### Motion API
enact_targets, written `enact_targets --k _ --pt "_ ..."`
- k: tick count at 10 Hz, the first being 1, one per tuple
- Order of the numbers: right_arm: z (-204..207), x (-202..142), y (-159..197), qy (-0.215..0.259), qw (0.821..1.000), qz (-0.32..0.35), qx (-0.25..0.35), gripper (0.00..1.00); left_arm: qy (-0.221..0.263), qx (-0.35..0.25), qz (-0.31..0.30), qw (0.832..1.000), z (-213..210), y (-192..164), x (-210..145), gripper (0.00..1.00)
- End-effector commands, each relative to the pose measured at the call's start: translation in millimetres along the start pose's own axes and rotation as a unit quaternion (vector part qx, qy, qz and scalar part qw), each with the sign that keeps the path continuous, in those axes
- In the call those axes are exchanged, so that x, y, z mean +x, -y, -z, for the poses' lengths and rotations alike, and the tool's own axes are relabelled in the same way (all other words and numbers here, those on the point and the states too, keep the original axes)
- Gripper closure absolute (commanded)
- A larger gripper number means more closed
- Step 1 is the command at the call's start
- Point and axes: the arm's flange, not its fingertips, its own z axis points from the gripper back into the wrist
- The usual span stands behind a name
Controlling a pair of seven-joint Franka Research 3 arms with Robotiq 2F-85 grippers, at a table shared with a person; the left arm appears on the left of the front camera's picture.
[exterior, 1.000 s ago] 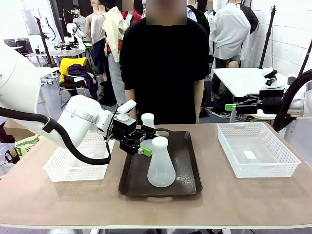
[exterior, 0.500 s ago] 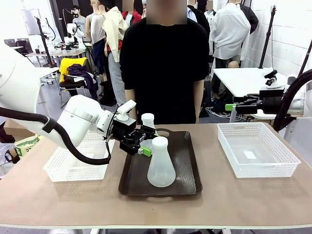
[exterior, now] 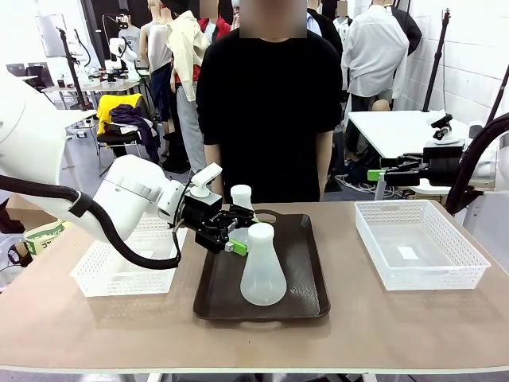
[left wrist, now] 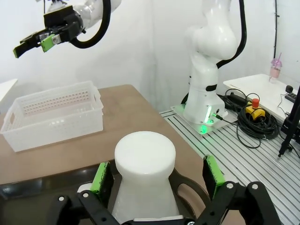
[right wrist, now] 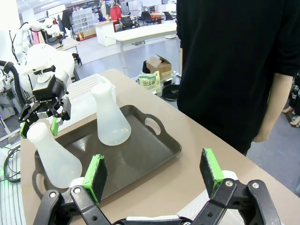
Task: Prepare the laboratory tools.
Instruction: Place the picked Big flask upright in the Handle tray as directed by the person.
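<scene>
behind the wooden table [exterior: 413, 326] lies a busy workshop, with a person in a black shirt [exterior: 269, 111] standing at the far edge.

a dark tray [exterior: 306, 270] sits mid-table with both flasks upright on it. the near flask [exterior: 262, 267] stands toward the tray's front. the far flask [exterior: 241, 196] stands toward the tray's back, partly hidden by the left arm in the front view. a white basket [exterior: 119, 267] rests to the robot's left of the tray. a second white basket [exterior: 419, 243] rests to its right, well apart.

the left gripper [exterior: 238, 236] is level with the neck of the near flask. in the left wrist view its green pads [left wrist: 101, 177] stand on either side of the neck with a gap on each side, so the jaws are released and straddle the flask without contact.

the right gripper [right wrist: 154, 176] hangs in the air at the robot's right, above and beyond the right basket. its jaws are spread wide and hold nothing.

task progress is judged as early. neither flask has left the tray and both baskets appear to hold no flask. the step in hand appears to be closing on the near flask's neck. remaining work is judged to be gripping, lifting and placing this flask, then handling the far flask likewise.
</scene>
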Motion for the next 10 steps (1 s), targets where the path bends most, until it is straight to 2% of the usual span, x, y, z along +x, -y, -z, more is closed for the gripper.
enact_targets --k 1,10 --pt "-0.3 0.0 -1.8 -0.006 1.000 0.008 -0.005 0.00 0.000 0.000 0.000 1.000 0.1 0.3 0.8 0.00" --pt "-0.3 0.0 -1.8 -0.006 1.000 0.008 -0.005 0.00 0.000 0.000 0.000 1.000 0.1 0.3 0.8 0.00"
